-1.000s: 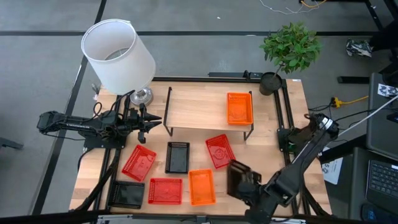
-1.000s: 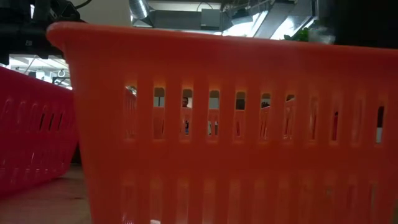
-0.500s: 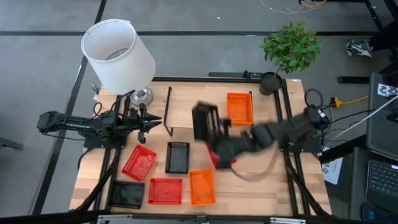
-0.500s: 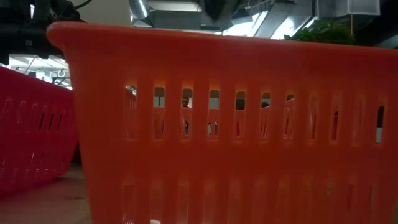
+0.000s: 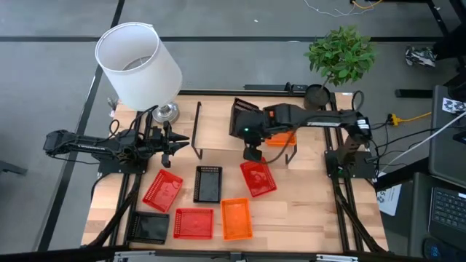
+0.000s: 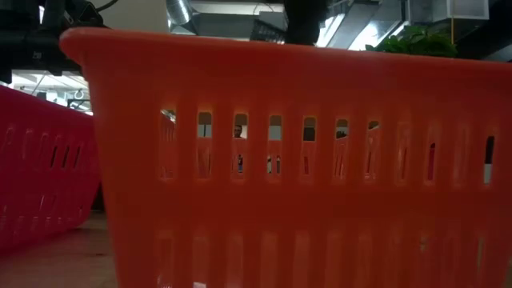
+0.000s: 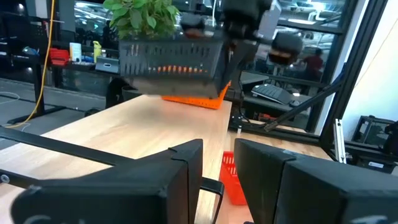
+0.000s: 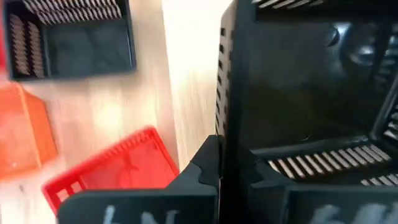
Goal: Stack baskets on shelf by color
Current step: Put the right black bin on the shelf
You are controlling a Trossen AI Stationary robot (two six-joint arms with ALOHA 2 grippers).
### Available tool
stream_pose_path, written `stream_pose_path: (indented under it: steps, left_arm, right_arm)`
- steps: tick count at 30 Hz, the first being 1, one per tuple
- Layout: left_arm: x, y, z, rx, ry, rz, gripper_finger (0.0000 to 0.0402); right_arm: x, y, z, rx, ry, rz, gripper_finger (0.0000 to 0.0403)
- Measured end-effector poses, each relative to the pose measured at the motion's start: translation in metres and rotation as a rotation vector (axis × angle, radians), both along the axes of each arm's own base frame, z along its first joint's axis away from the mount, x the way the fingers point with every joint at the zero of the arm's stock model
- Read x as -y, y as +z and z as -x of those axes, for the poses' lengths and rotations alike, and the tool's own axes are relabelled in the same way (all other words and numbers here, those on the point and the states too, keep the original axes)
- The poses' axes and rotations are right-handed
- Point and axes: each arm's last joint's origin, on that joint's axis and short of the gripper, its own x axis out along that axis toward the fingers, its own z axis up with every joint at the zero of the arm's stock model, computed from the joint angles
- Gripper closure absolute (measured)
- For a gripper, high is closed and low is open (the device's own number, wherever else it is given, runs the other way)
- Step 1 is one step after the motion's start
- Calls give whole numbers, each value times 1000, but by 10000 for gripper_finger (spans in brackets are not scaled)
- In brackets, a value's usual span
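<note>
My right gripper (image 5: 251,145) hangs over the middle of the light-wood shelf (image 5: 218,131), shut on a black basket (image 5: 244,118). The left wrist view shows that basket (image 7: 174,62) in the air above the board. An orange basket (image 5: 282,116) sits on the shelf's right part, partly under the arm. On the tabletop lie three red baskets (image 5: 258,177), (image 5: 162,189), (image 5: 193,223), two black ones (image 5: 208,183), (image 5: 148,227), and one orange (image 5: 235,218). My left gripper (image 5: 176,143) waits open at the shelf's left end. My right gripper pinches one wall of the black basket (image 8: 222,93), at the basket's near end. One finger (image 8: 202,168) lies outside the wall and the other inside the tray. The fingers point down from above. The basket is lifted clear above the shelf, roughly level.
A white lamp (image 5: 138,62) stands at the far left corner and a potted plant (image 5: 341,54) at the far right. The low view is filled by the near orange basket's wall (image 6: 304,160), with a red basket (image 6: 40,160) beside it. Bare board lies left of the held basket.
My right arm has swung from the table's near right corner up and toward the far edge and the left. It has carried the black basket from near the table's front to above the middle of the shelf. The baskets on the tabletop have stayed put.
</note>
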Motion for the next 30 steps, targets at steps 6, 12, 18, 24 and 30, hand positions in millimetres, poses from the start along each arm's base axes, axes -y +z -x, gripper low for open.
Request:
stream_pose_path:
  steps: [6, 12, 18, 24, 30]
  left_arm:
    - [0, 0, 0, -3, 0, 0, 317]
    - [0, 0, 0, -4, 0, 0, 317]
    - [0, 0, 0, -4, 0, 0, 317]
    - [0, 0, 0, -4, 0, 0, 317]
    - [0, 0, 0, -4, 0, 0, 317]
  right_arm:
    - [0, -25, -7, -135, 18, 16, 403]
    - [1, -27, -4, -178, -11, 31, 403]
    - [1, -26, -3, -184, -19, 34, 403]
    - [1, -26, -2, -189, -8, 15, 373]
    - [0, -26, -2, -190, 10, 7, 318]
